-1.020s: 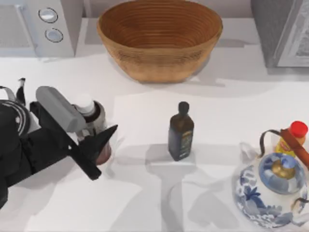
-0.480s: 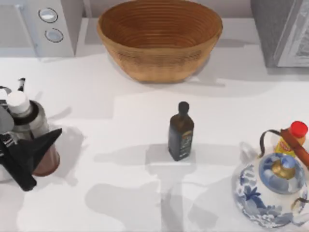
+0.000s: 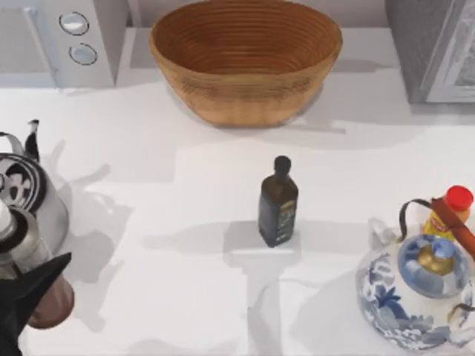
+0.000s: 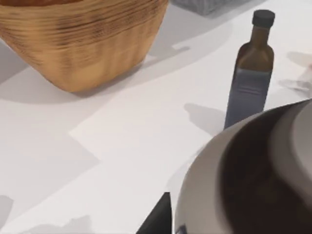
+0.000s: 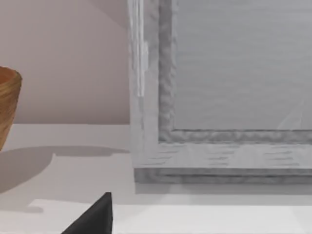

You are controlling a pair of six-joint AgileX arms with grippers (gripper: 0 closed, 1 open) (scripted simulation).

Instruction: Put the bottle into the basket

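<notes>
The left pincer (image 3: 26,297) is gripping the bottle (image 3: 33,274) at the near left corner of the table (image 3: 185,245), well apart from the basket (image 3: 245,59) at the far centre. Risks as I judge them: the bottle slipping from the grip, or clipping the metal kettle (image 3: 30,193) just beside it. The right pincer's (image 5: 92,219) fingers: cannot tell.

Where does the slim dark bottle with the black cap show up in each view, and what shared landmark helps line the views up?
Top view: the dark bottle stands upright near the table's middle, in front of the basket.
Left wrist view: the same bottle stands beyond the blurred round object close to the camera.
Right wrist view: not in it.
Shared landmark: the basket, also in the left wrist view and right wrist view.
</notes>
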